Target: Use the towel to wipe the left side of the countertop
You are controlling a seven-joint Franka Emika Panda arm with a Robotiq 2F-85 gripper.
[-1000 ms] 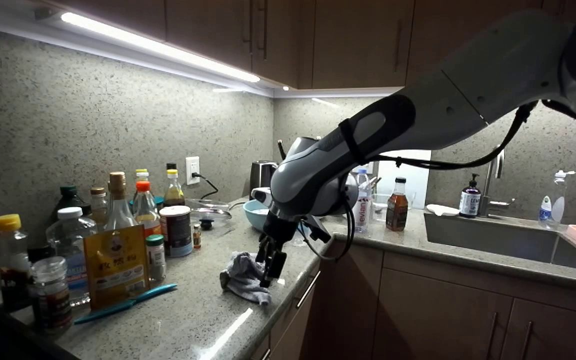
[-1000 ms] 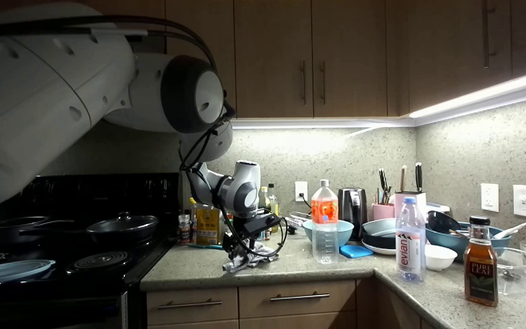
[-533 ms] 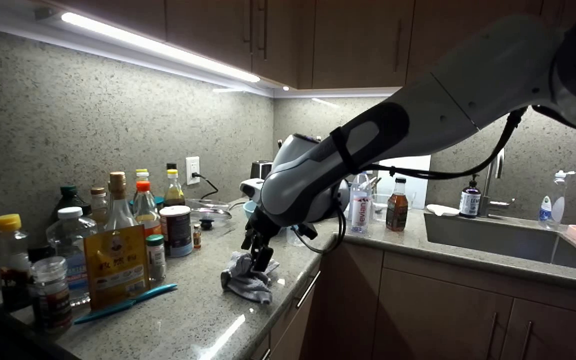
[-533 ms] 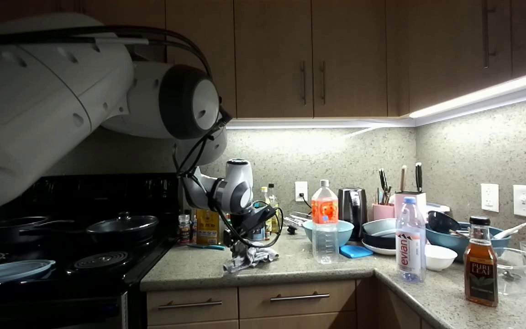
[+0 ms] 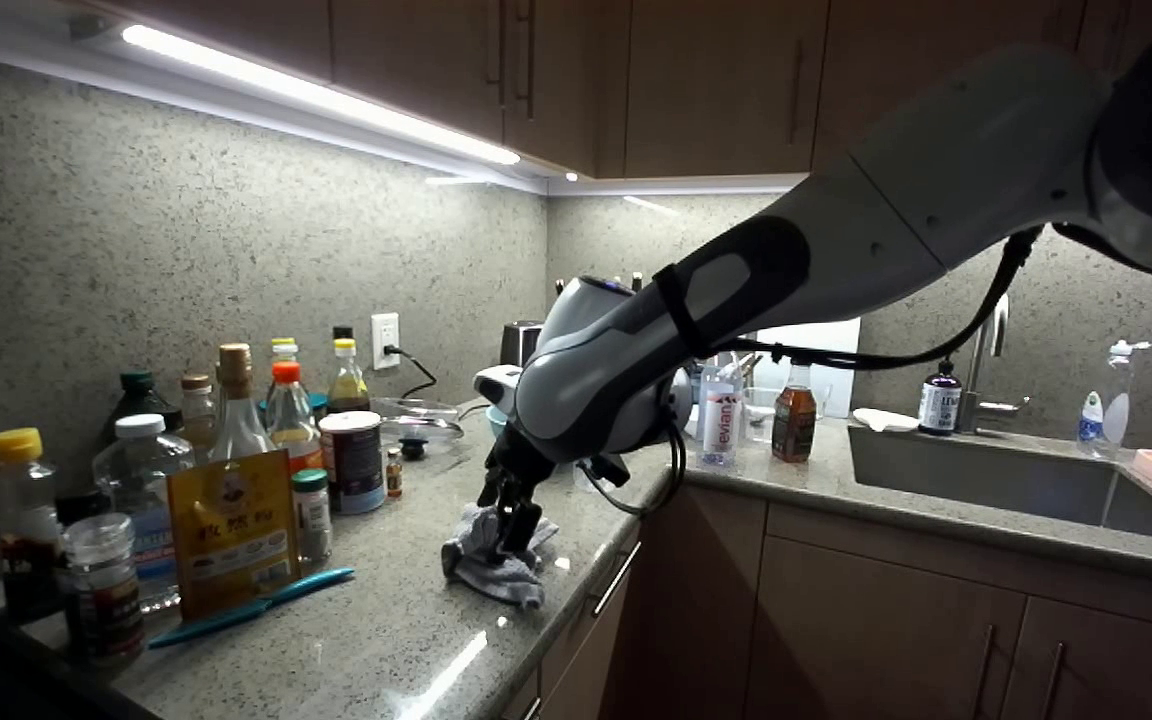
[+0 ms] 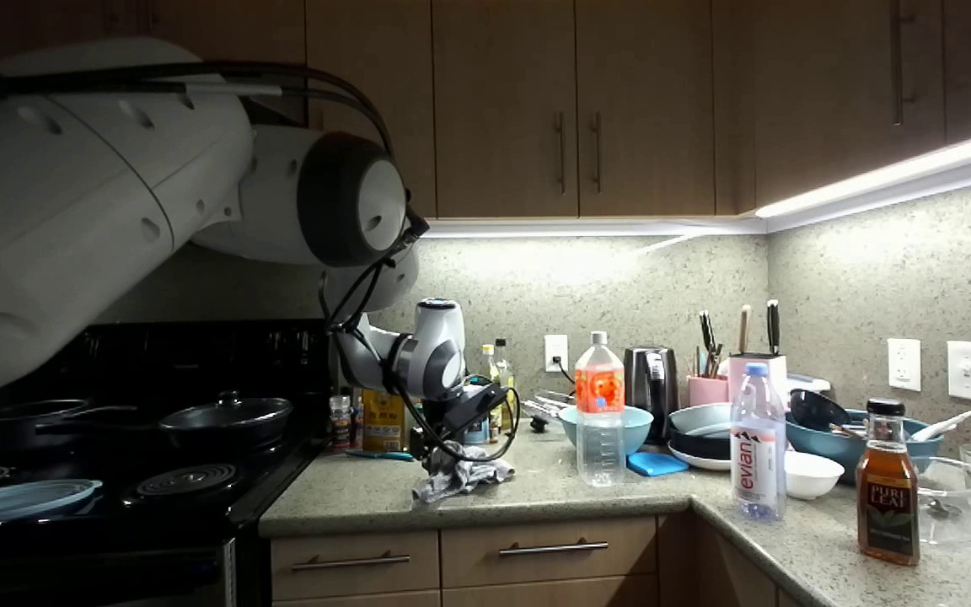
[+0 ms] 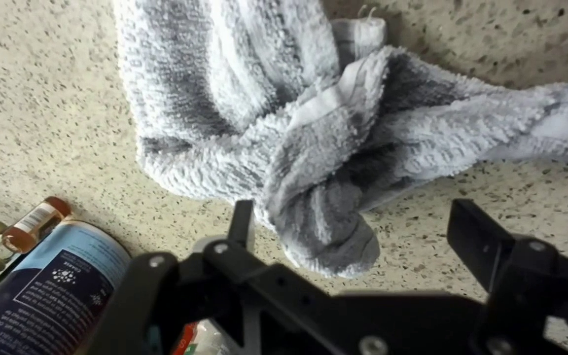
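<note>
A kitchen: coil stove (image 6: 119, 459), sink (image 5: 976, 475), kettle (image 6: 652, 392), speckled countertop (image 5: 376, 610), wall cabinets (image 6: 502, 110).

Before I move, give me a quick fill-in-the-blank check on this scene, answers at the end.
1. In the wrist view, the pincer is ____, not shut.
2. The towel lies on the speckled ____.
3. In an exterior view, the Evian cap is ____.
4. In an exterior view, the Pure Leaf cap is ____.

Missing words: open; counter; blue; black.
</note>
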